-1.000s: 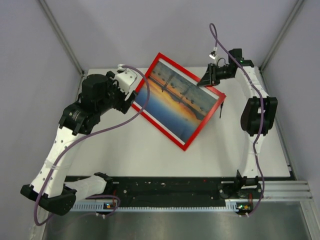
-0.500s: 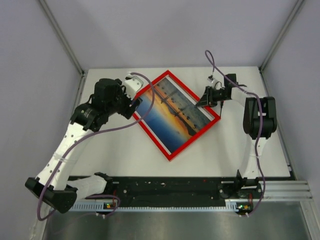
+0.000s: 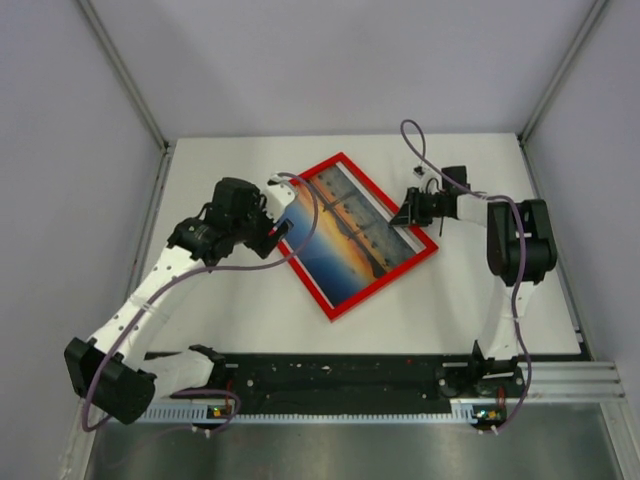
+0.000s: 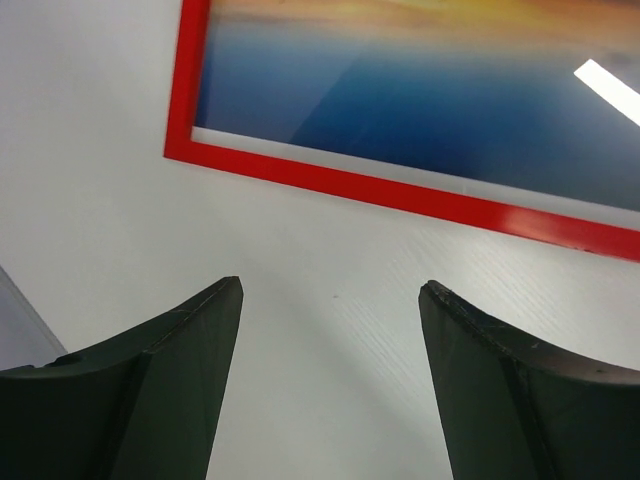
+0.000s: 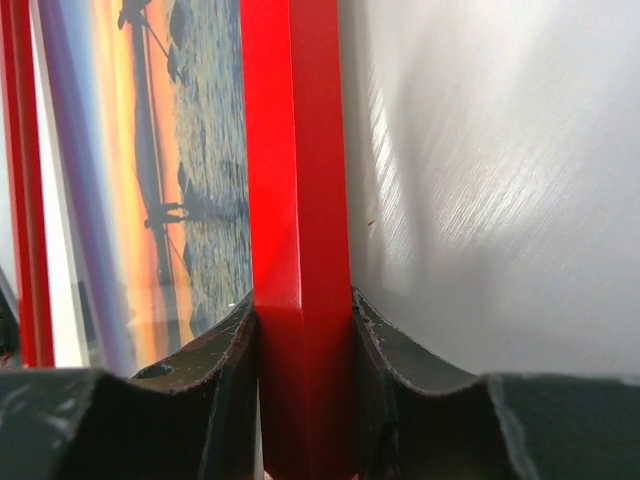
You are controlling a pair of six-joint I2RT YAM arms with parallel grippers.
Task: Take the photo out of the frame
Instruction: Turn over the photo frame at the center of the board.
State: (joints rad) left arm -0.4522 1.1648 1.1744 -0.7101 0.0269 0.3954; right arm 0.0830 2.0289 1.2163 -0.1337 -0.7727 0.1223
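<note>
**Top external view.** The frame (image 3: 385,283) sits diamond-wise across the middle of the surface (image 3: 300,335), nearer the far edge than the arm bases. The photo (image 3: 355,235) is still inside it, picture side up. The right gripper (image 3: 405,215) meets the frame's far-right rail, and the left gripper (image 3: 280,232) hovers just beside its left corner. Compared with a second ago, the frame has come toward the near side. It looks smaller and lower, and the left arm has swung inward to follow it.

**Left wrist view.** The left gripper (image 4: 330,290) is spread wide with nothing between its fingers. It is over bare surface (image 4: 100,200), close to a red rail (image 4: 400,193) but apart from it. The blue part of the photo (image 4: 420,110) carries a bright glare streak.

**Right wrist view.** The right gripper (image 5: 303,310) is clamped onto the red rail (image 5: 295,150), with the print (image 5: 190,150) to its left and the surface (image 5: 480,200) to its right.

**Risk.** The hold is a pinch on one narrow rail, so the frame could pivot or slip out if the left gripper nudges the corner. The picture side faces up, so the back is probably out of reach, and prying from the front could crease the print.
</note>
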